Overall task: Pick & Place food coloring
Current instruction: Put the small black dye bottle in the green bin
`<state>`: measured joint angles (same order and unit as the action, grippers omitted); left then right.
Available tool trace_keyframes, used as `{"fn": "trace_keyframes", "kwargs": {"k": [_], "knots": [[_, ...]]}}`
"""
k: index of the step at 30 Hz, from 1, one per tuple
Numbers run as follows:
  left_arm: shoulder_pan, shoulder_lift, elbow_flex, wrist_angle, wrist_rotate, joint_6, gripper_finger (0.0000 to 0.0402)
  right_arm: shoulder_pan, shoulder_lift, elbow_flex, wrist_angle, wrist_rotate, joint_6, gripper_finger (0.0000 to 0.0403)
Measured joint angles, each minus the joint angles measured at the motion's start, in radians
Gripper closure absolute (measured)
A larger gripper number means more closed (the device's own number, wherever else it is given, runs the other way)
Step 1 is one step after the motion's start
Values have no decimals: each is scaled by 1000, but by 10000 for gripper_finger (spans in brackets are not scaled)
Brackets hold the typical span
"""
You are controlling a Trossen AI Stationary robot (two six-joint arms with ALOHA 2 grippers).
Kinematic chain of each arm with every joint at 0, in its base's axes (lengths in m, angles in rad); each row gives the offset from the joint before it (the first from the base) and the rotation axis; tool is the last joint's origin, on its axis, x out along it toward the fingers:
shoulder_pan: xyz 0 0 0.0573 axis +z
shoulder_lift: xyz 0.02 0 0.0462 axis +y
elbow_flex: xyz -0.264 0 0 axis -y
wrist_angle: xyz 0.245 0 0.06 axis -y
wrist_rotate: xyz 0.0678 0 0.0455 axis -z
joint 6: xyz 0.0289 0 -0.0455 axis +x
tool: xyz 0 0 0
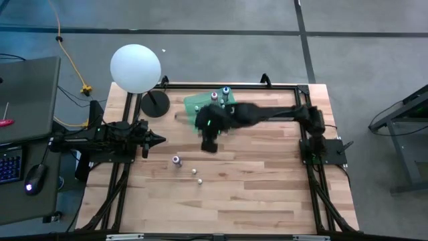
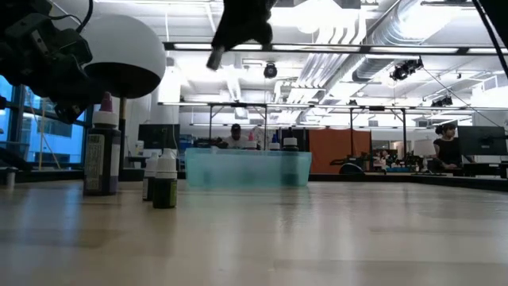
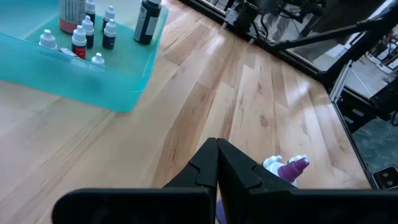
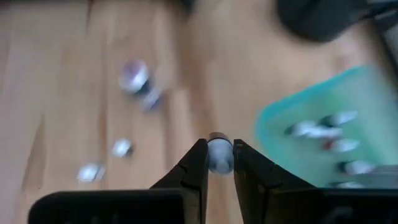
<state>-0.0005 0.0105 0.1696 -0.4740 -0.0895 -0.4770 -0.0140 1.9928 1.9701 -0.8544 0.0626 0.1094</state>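
The right gripper (image 4: pixel 217 163) pinches a tiny white-capped food coloring bottle (image 4: pixel 218 152) above the pale wood-plank table (image 1: pixel 267 187), beside the translucent teal tray (image 1: pixel 196 104) holding small bottles (image 3: pixel 79 38). The left gripper (image 3: pixel 217 163), clenched empty, waits near a purple bottle (image 1: pixel 176 161).

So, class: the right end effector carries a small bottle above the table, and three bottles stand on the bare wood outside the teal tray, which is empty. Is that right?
One thing is wrong: the teal tray is not empty. The left wrist view shows several bottles standing in it. The rest holds: the right end effector grips a small bottle, and three bottles stand on the wood.
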Motion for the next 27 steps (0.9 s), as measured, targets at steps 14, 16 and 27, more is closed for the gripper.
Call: {"fn": "trace_keyframes", "kwargs": {"k": [14, 16, 27], "knots": [[0, 0, 0, 1, 0, 0, 401, -202, -77, 67, 339, -5, -23, 354], [0, 0, 0, -1, 1, 0, 401, -216, -66, 96, 334, 7, -42, 355], [0, 0, 0, -1, -4, 0, 401, -307, 154, 378, 170, 30, -22, 355]]}}
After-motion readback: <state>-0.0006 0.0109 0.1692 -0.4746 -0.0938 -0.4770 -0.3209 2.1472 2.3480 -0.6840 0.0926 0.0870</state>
